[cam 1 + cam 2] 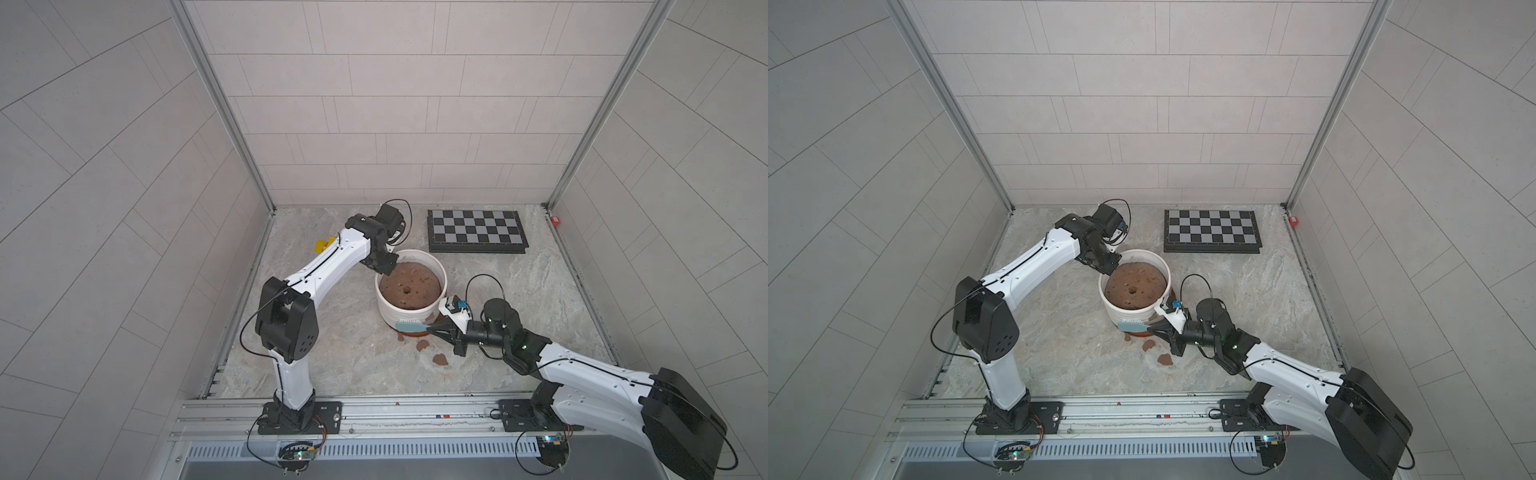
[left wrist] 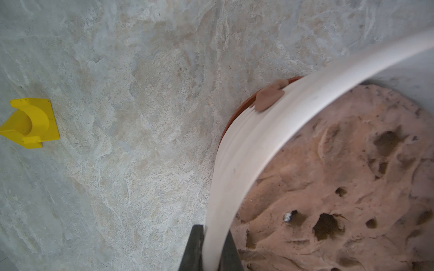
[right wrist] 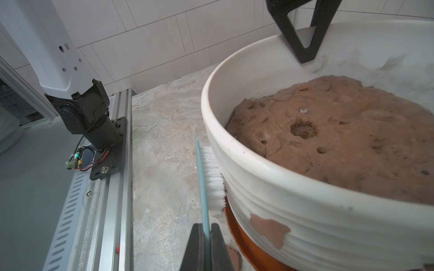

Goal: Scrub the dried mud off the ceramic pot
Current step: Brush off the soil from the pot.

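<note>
The white ribbed ceramic pot [image 1: 399, 313] [image 1: 1121, 313] stands mid-table on an orange-brown saucer [image 3: 237, 234], filled with a lumpy brown soil mound. My left gripper [image 1: 384, 268] [image 2: 213, 231] is shut on the pot's far-left rim [image 2: 281, 122], one finger outside and one inside. My right gripper [image 1: 432, 330] [image 3: 206, 226] is shut on a teal brush [image 1: 411, 327] [image 3: 202, 187]. Its white bristles press against the pot's near wall. Dried mud [image 3: 270, 228] clings to that wall beside the brush. Another blotch of dried mud [image 2: 267, 96] sits on the far side. Three flakes [image 1: 423, 345] lie on the table.
A folded chessboard [image 1: 477, 230] lies at the back right. A yellow block [image 1: 324, 246] [image 2: 30, 123] sits on the table left of the pot, behind my left arm. An aluminium rail [image 1: 374, 411] runs along the front edge.
</note>
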